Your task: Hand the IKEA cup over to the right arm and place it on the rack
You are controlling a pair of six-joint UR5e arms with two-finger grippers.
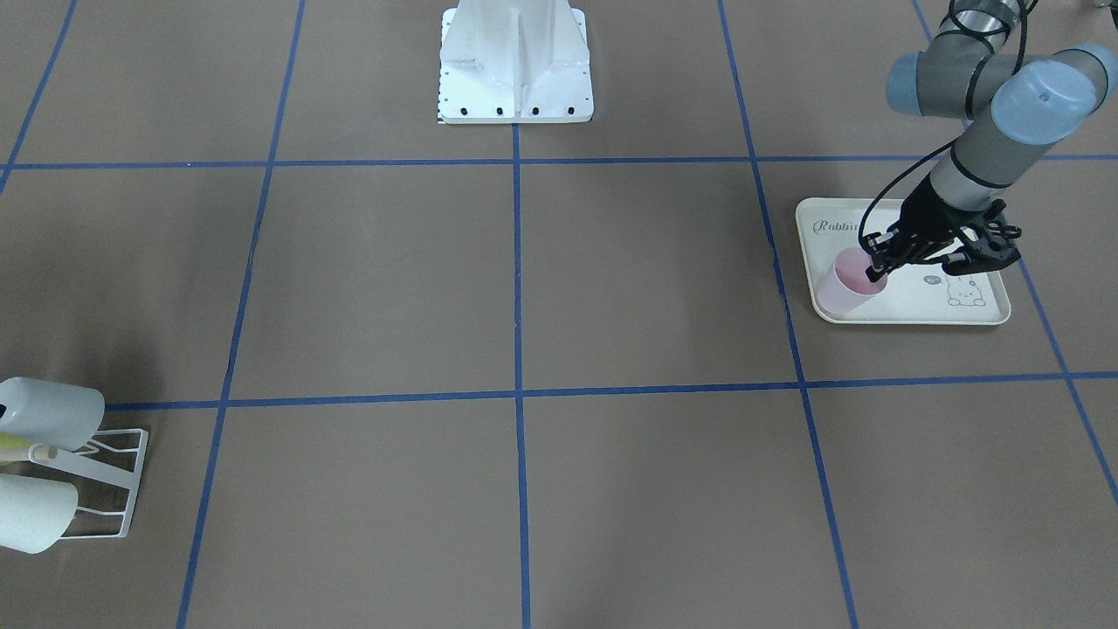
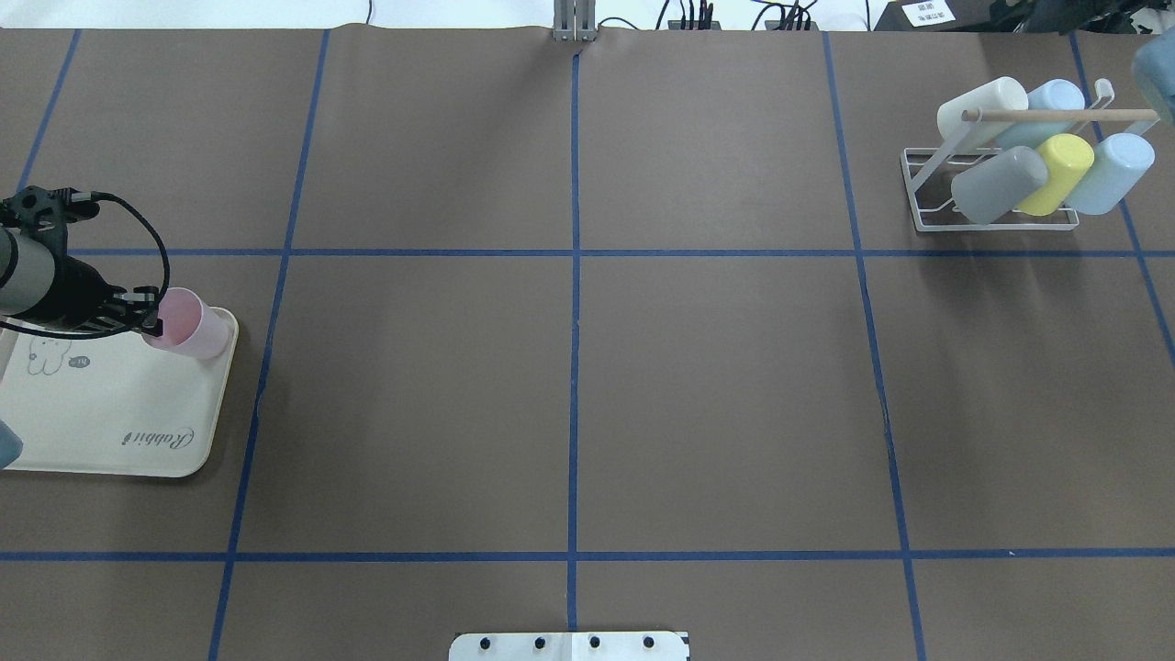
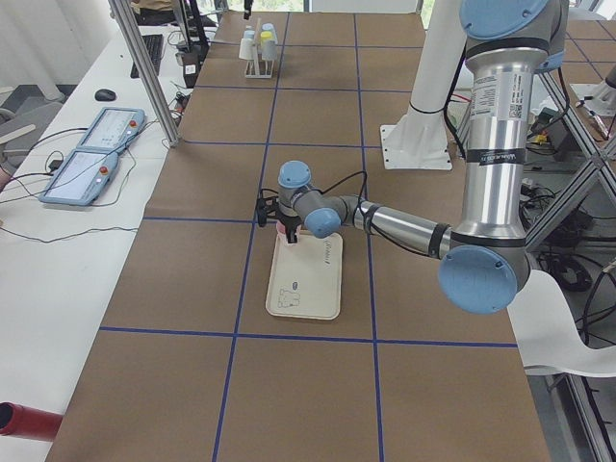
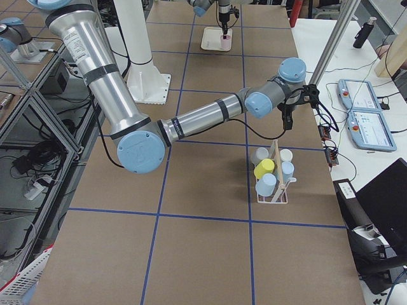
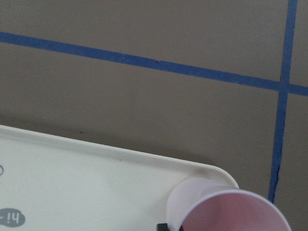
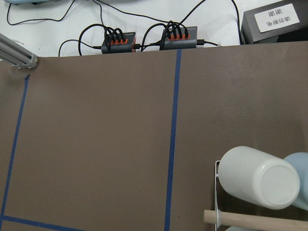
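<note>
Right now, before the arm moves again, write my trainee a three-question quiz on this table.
1. True or false: the pink cup stands in the middle of the tray.
2. How many cups sit on the rack? A) three B) five C) seven
3. Fill in the blank: the gripper at the pink cup's rim belongs to the robot's ____ arm.

Key: 1 false, it stands at a corner of the tray; 2 B; 3 left.
</note>
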